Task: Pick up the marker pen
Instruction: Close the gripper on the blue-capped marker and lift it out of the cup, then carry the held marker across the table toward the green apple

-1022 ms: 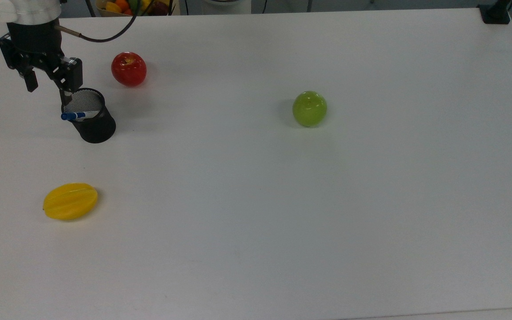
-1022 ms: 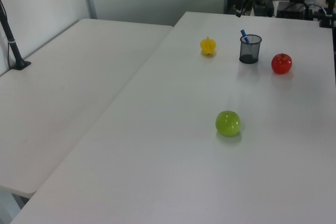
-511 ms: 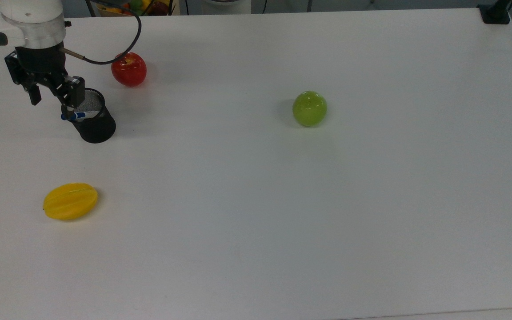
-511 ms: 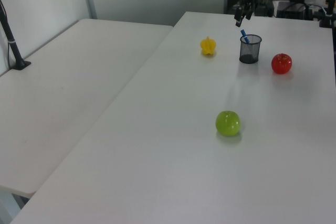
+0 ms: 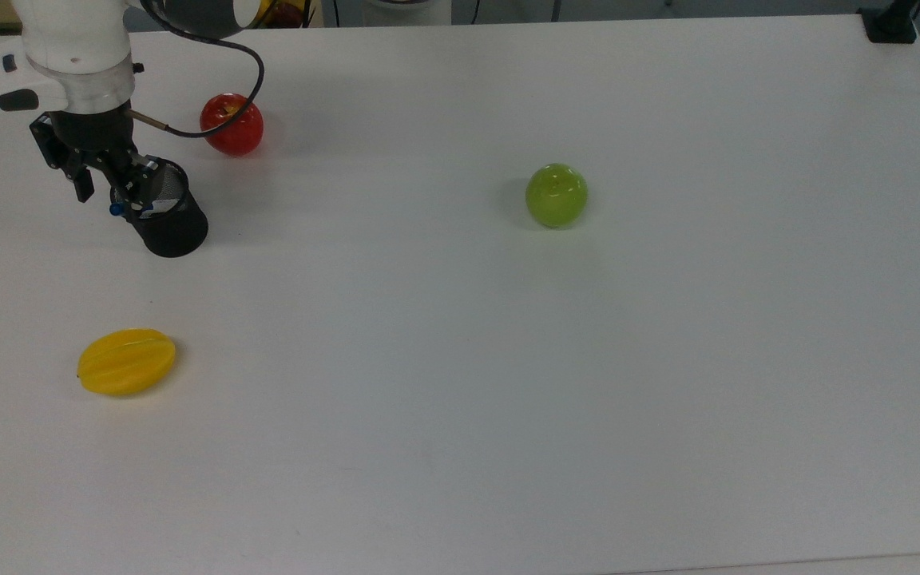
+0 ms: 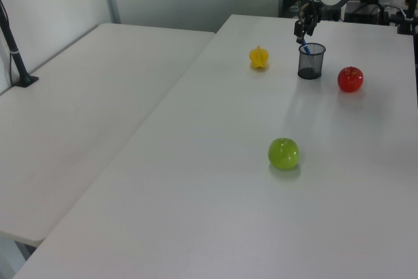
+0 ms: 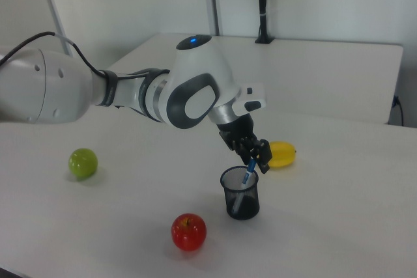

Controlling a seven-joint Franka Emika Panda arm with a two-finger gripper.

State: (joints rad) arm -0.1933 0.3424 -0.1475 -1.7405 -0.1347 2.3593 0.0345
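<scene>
Marker pen (image 7: 248, 175) standing tilted in a black mesh cup (image 7: 240, 193), blue-capped top end poking out above the rim, white barrel faintly seen through the mesh lower down. In the top view, a small blue tip (image 5: 116, 209) visible at the cup's (image 5: 166, 209) left rim and part of the white barrel inside the cup, the part between mostly hidden behind the gripper (image 5: 109, 189). In the left view, a thin blue stick (image 6: 304, 47) leaning out of the cup (image 6: 311, 61) toward the left view's left.

Gripper (image 7: 255, 154) poised right over the cup's rim, fingers spread apart, straddling the pen's blue top; cannot tell whether either finger touches it.

Around the cup on the white table (image 5: 508, 359): red apple (image 5: 231, 124) near, up and to the top view's right; yellow fruit (image 5: 126, 362) well below in the top view; green apple (image 5: 557, 195) well apart, toward the top view's right.
</scene>
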